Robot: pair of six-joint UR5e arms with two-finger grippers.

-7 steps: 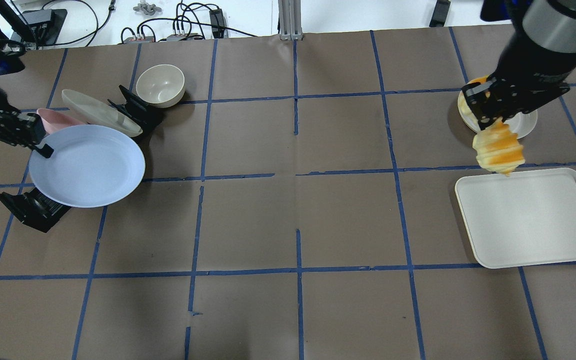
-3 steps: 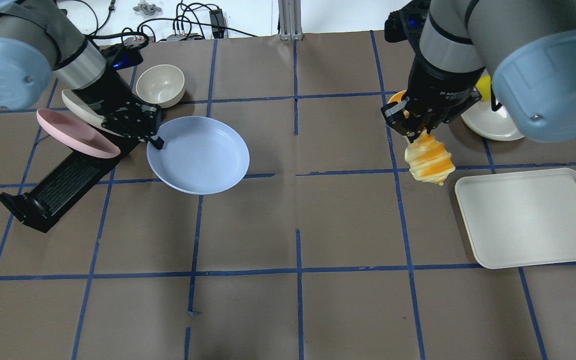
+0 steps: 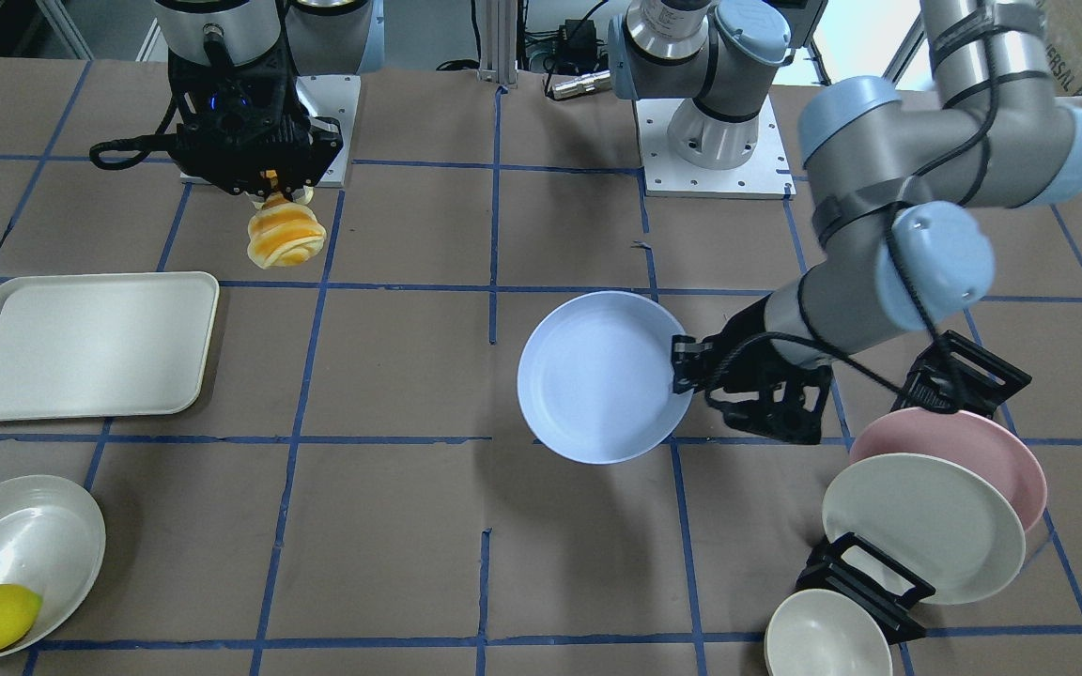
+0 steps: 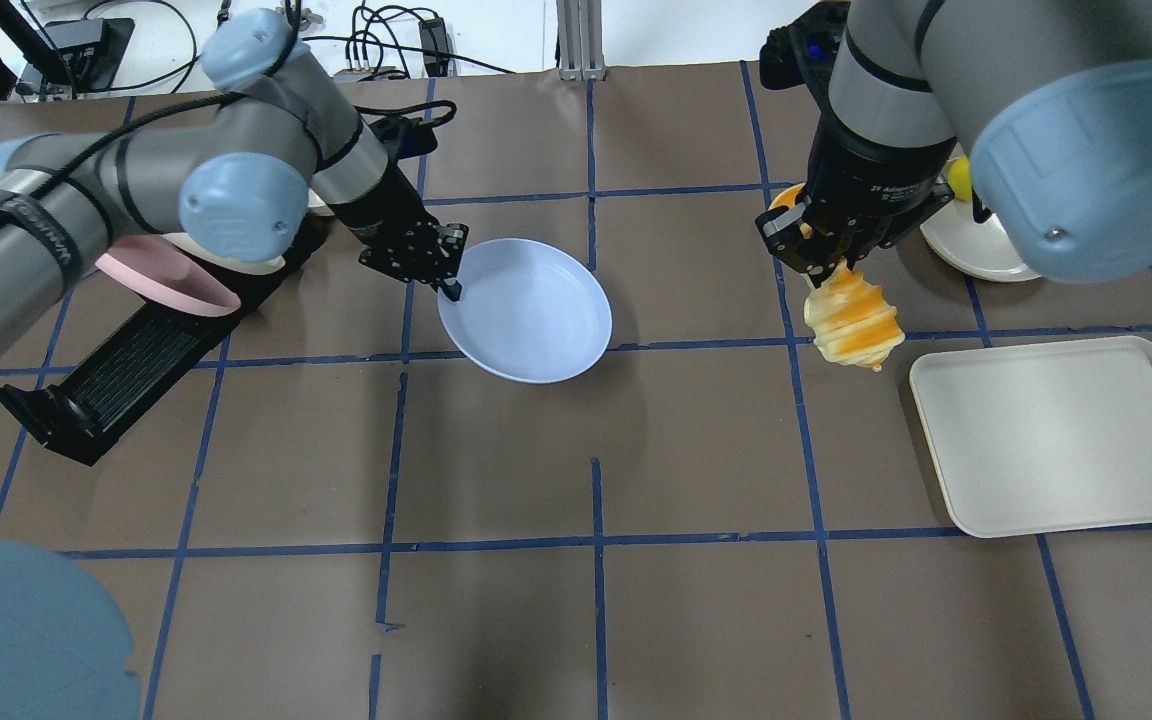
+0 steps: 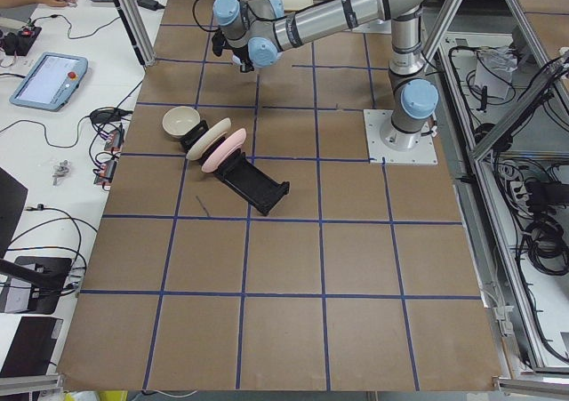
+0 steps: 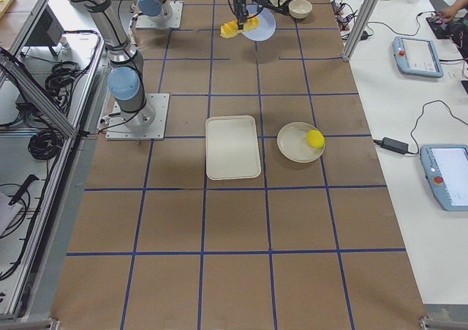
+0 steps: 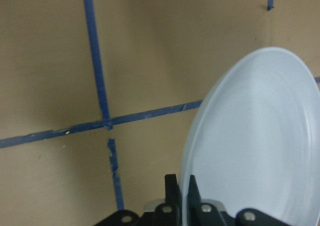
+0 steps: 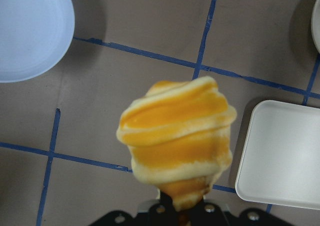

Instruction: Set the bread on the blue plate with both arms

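Both clamped: left gripper (image 4: 451, 288) on blue plate (image 4: 526, 315) rim, right gripper (image 4: 829, 265) on bread (image 4: 854, 322) top; big gap btwn.

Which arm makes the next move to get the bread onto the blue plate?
Right. The right gripper is shut on the bread, which hangs apart from the blue plate; the left gripper is occupied pinching that plate's rim.
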